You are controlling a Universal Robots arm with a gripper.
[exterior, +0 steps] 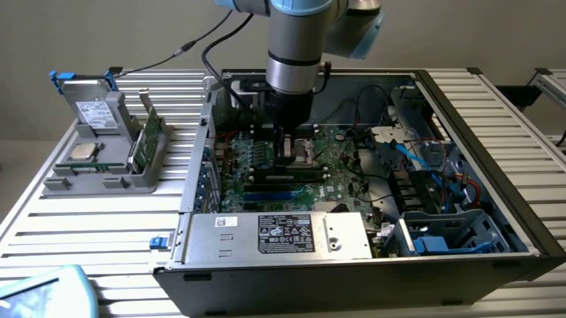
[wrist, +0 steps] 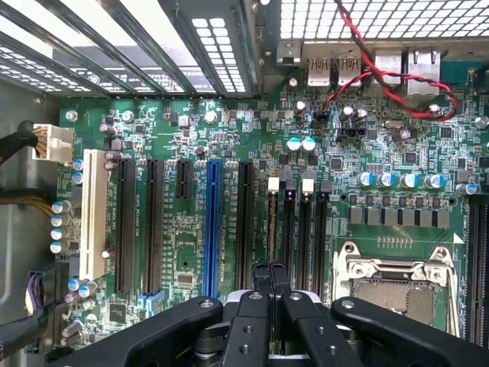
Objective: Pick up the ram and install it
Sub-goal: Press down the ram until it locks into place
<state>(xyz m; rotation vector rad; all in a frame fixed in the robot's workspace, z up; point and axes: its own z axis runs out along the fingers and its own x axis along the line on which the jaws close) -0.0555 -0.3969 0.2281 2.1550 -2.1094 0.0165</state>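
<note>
- While I hover inside the computer case [exterior: 495, 199], my claw [exterior: 289, 161] is pinched shut above the motherboard [wrist: 191, 138].
- The ram [exterior: 292, 176] lies in a memory slot just below the claw; I can't tell whether I'm gripping it.

Even soft overhead light, dim computer case [exterior: 495, 218] interior, bright glare through wrist-view vent grilles [wrist: 367, 19], blurred end effector [wrist: 269, 302] foreground

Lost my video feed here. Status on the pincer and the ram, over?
Pincer shut, down inside the computer case, over the motherboard. Ram lying in the slots just below the pincer. Nothing blocking.
</note>
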